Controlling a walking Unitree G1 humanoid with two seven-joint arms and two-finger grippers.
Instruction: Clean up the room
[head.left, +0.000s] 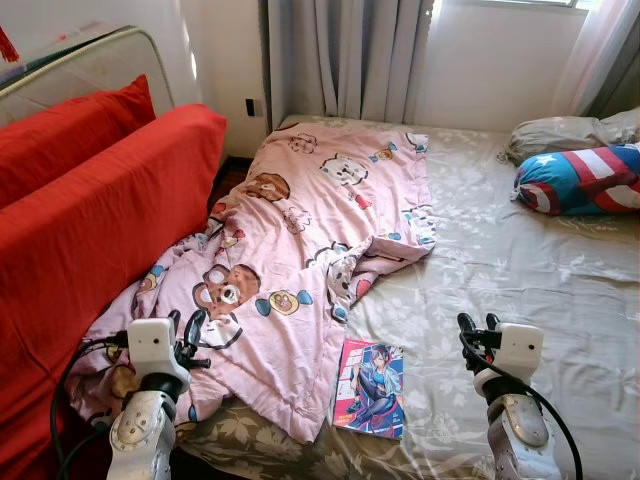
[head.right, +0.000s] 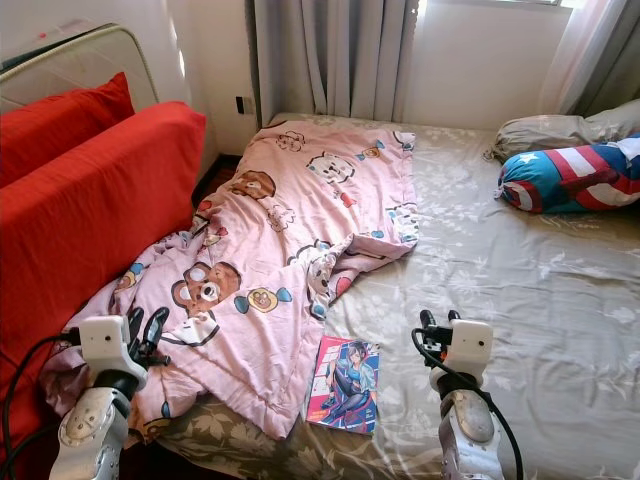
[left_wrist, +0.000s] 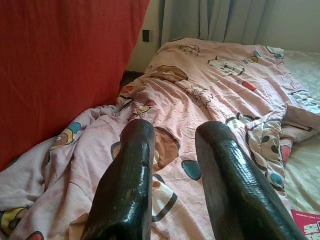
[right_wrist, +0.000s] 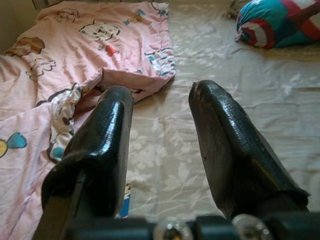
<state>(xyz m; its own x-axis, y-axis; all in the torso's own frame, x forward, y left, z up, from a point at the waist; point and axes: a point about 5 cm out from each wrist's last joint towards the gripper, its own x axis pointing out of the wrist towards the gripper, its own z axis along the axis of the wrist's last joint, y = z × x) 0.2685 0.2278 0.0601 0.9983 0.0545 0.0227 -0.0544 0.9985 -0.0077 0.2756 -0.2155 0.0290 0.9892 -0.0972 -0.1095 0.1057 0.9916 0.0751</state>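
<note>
A pink cartoon-print blanket (head.left: 300, 230) lies crumpled across the left half of the bed (head.left: 520, 260), its lower end trailing off the near edge. A comic book (head.left: 371, 387) with a pink and blue cover rests on the sheet beside the blanket's lower corner. My left gripper (head.left: 184, 330) hovers open over the blanket's lower left part, fingers (left_wrist: 131, 180) apart with nothing between. My right gripper (head.left: 477, 324) is open above the bare sheet, to the right of the book, its fingers (right_wrist: 227, 145) empty.
A red sofa (head.left: 90, 220) with a red cushion (head.left: 60, 130) stands tight against the bed's left side. A star-and-stripes pillow (head.left: 580, 180) and a grey pillow (head.left: 560, 132) lie at the far right. Curtains (head.left: 345, 55) hang behind the bed.
</note>
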